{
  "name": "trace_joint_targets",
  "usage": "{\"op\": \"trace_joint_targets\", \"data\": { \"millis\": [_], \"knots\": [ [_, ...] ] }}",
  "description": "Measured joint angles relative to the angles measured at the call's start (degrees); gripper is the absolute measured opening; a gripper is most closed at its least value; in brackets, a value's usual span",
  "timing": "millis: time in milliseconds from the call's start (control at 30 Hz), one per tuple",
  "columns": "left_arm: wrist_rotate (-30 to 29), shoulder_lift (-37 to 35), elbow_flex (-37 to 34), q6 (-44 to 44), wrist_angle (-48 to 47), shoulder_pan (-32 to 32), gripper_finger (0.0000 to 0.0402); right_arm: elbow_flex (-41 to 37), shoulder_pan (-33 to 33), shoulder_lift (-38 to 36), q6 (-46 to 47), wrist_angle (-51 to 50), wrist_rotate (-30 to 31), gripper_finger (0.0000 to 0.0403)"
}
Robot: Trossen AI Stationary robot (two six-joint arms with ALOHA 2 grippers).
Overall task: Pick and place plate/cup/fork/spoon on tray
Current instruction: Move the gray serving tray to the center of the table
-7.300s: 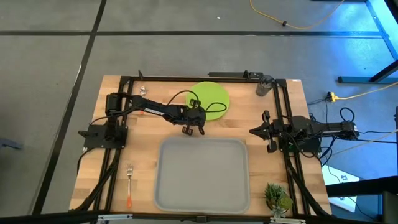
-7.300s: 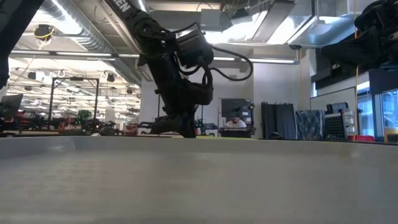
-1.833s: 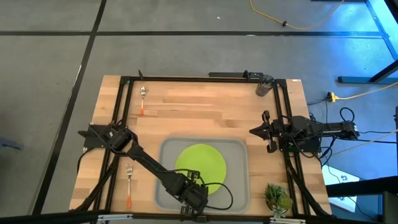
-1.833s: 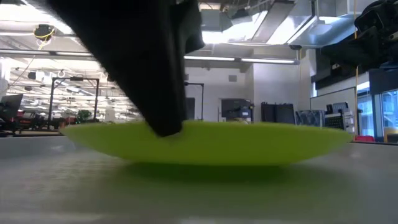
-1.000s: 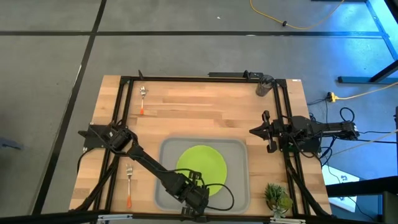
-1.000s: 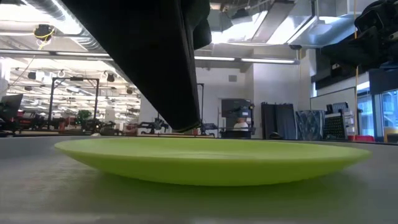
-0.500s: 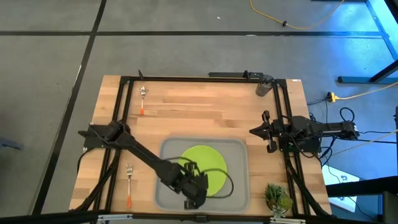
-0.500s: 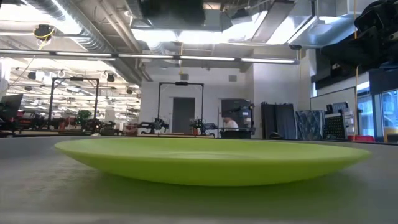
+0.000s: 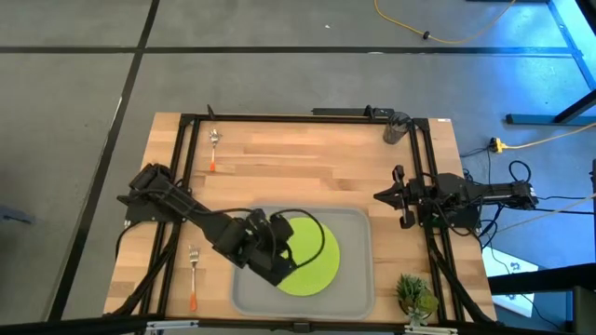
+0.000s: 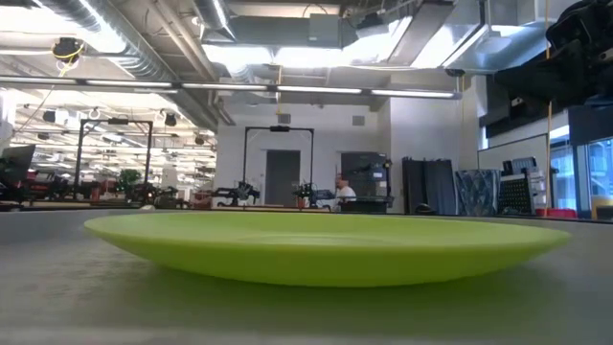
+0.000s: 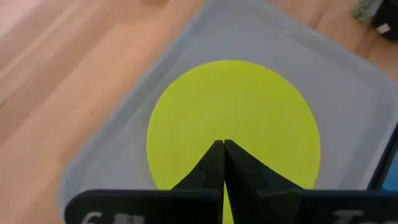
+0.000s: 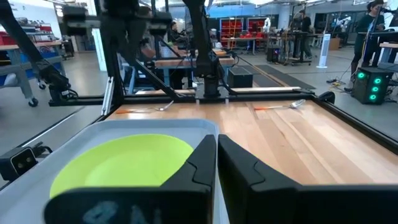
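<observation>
Your table [image 9: 307, 163] carries the tray [image 9: 352, 233] at its near middle, and the plate [image 9: 312, 251] lies flat inside it, free of both arms. Your left gripper [image 11: 224, 149] hangs above the plate's left part, fingers pressed together and holding nothing. Your right gripper [image 12: 216, 146] waits at the table's right edge, fingers likewise together and empty. The fork [image 9: 193, 274] lies left of the tray, the spoon [image 9: 213, 147] at the far left, the cup [image 9: 396, 128] at the far right corner.
</observation>
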Motion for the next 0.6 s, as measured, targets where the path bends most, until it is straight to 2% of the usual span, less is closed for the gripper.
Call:
{"op": "trace_joint_targets", "data": {
  "millis": [133,333,500,600],
  "knots": [
    [0.3,-0.6,0.0,-4.2,-8.8,0.4,0.0,0.0,0.0,0.0,1.3,2.2,-1.2,0.002],
    [0.5,-0.4,0.0,-7.3,-22.2,0.3,0.0,0.0,0.0,0.0,10.6,9.1,-2.3,0.002],
    [1.2,-0.9,-0.8,-5.7,-24.9,0.3,0.0,0.0,0.0,0.0,15.3,17.1,-2.6,0.002],
    [1.3,-1.9,-2.7,-6.1,-25.0,0.1,0.0,0.7,0.0,0.0,15.4,17.5,-2.6,0.0012]
  ]
}}
